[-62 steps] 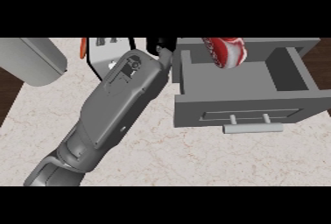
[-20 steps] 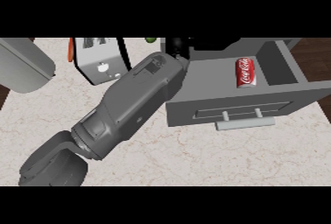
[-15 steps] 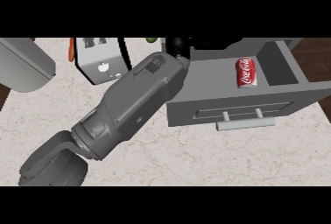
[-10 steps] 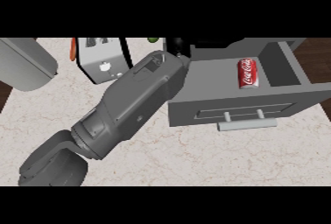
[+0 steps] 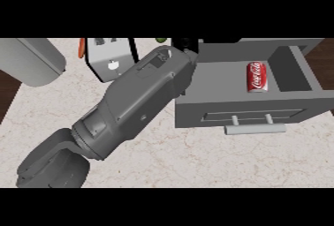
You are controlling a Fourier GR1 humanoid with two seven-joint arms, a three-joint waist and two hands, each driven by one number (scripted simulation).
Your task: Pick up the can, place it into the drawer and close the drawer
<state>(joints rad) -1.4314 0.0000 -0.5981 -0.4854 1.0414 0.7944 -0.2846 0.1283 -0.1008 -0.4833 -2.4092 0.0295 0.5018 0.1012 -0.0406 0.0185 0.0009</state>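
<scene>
Only one arm (image 5: 137,110) shows, a grey forearm running from the lower left corner up and to the right, tilted so its far end reaches the back left corner of the drawer (image 5: 251,115). Which arm it is cannot be told from this view. Its hand (image 5: 187,44) is almost wholly hidden behind the wrist; just a bit of black shows at the top edge, so whether the fingers are spread or curled cannot be told. Nothing can be seen in its hold.

To the right of the hand and a little nearer the viewer, the can (image 5: 257,77) lies on its side inside the open drawer, apart from the hand. It is red with white lettering and a silvery end, its length running front to back, close to the drawer's right wall.

Further down from the hand, the drawer's grey front carries a pale bar handle (image 5: 256,129).

Left of the hand stands a white boxy appliance (image 5: 112,64), and beyond it a grey rounded object (image 5: 32,62). All rest on a pale marbled counter (image 5: 222,159).
</scene>
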